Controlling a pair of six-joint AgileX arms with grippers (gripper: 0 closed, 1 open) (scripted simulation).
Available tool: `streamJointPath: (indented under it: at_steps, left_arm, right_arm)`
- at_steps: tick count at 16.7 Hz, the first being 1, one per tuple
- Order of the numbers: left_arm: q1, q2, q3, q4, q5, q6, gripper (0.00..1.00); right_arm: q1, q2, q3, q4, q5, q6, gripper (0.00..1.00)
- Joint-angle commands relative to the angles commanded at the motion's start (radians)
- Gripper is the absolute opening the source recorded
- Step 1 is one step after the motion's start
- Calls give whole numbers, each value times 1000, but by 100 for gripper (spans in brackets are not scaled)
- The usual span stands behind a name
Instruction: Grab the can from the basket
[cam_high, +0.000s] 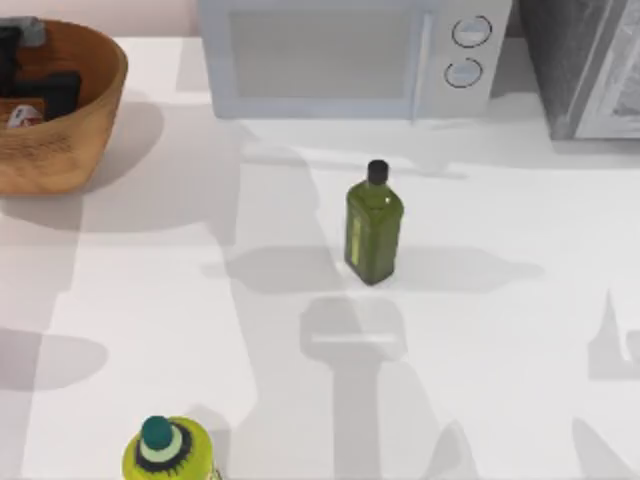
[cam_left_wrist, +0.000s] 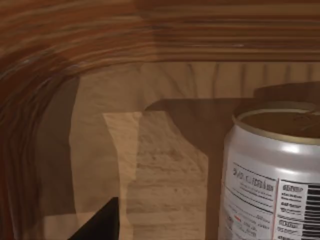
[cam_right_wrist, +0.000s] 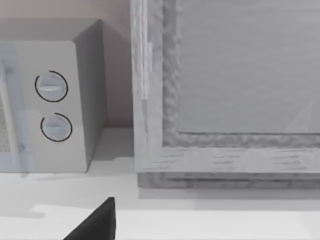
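My left gripper (cam_high: 30, 85) is down inside the large round orange-brown wooden basket (cam_high: 85, 120) at the table's far left corner, and its dark bulk hides most of the basket's floor from above. Just beside it lies the small white can with red markings (cam_high: 22, 114), close to the ribbed wall. In my left wrist view the can (cam_left_wrist: 272, 175) stands upright on the wooden floor, silver-sided with a printed label and pale gold rim, cut off at the picture's edge. One dark fingertip (cam_left_wrist: 100, 222) pokes into that view well apart from the can; whether my left fingers are apart or together I cannot tell. The curved basket wall (cam_left_wrist: 60, 45) rises close around, leaving little room. Outside the basket the white table (cam_high: 500, 330) lies open, with a tall dark-green bottle with black cap (cam_high: 374, 225) at its middle and a yellow-green bottle with teal cap (cam_high: 168, 450), cut off, at the near edge. My right wrist view faces a white microwave (cam_right_wrist: 55, 100) and grey cabinet (cam_right_wrist: 225, 90); perhaps one fingertip (cam_right_wrist: 97, 222) shows.
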Motion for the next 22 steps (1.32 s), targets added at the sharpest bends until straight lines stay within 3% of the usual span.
streamJointPath:
  at_steps: [12,22]
  left_arm:
    - [0,0,0,0,0,0,2]
    - [1,-61,-37,-7,-6,-10,0]
  right_arm:
    - [0,0,0,0,0,0,100]
    - [0,0,0,0,0,0,100]
